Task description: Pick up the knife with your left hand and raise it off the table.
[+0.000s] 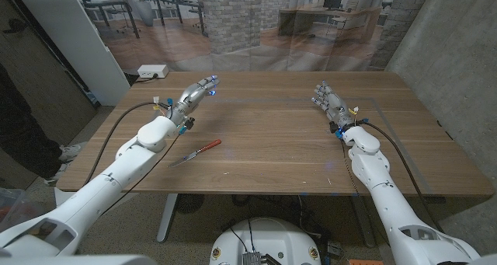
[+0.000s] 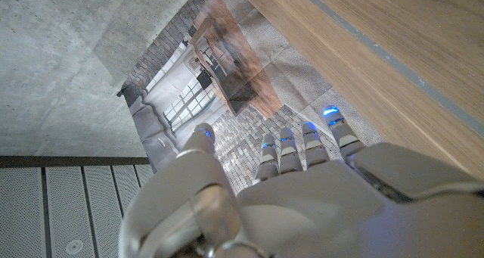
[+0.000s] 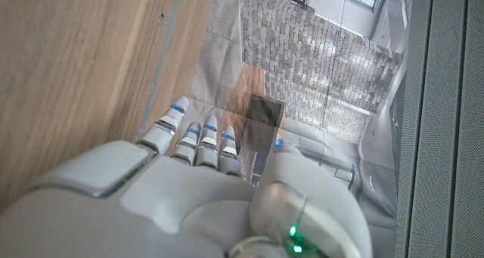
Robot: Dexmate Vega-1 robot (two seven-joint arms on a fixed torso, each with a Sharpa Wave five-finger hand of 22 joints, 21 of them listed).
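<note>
A knife (image 1: 196,152) with a red handle and a silver blade lies on the wooden table (image 1: 272,141), front left of centre, blade toward the front edge. My left hand (image 1: 194,99) hovers above the table behind the knife, fingers stretched out toward the far edge, holding nothing. The left forearm runs just left of the knife. In the left wrist view the left hand (image 2: 302,190) has its fingers straight and together. My right hand (image 1: 330,103) hovers above the right half of the table, fingers extended, empty. The right wrist view has the same right hand (image 3: 197,182).
A white box (image 1: 153,71) sits at the table's far left corner. Black cables (image 1: 128,117) trail along both arms over the tabletop. A backdrop printed with an office scene hangs behind the table.
</note>
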